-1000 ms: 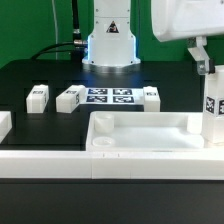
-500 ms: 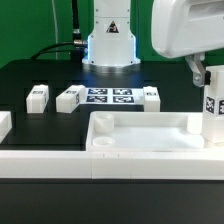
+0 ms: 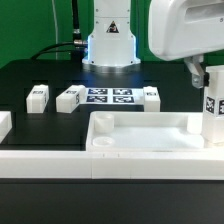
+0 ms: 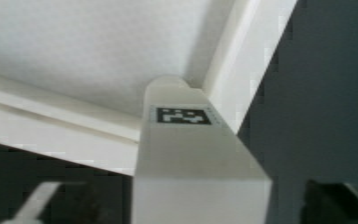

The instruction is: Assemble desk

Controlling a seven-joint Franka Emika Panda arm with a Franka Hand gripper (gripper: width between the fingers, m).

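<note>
The black worktop spreads below the end effector and away from it toward the exterior view's left. The wide white desk slab lies on it, its near right corner directly beneath the end effector. A long low white rail runs along the near side of the slab. The marker board lies flat behind the slab, well apart from the end effector. An upright leg stands in the slab's corner right under the end effector, with one finger just beside its top. The jaws do not press on this leg. Three loose legs lie by the marker board. The wrist view shows the upright leg's small tag.
</note>
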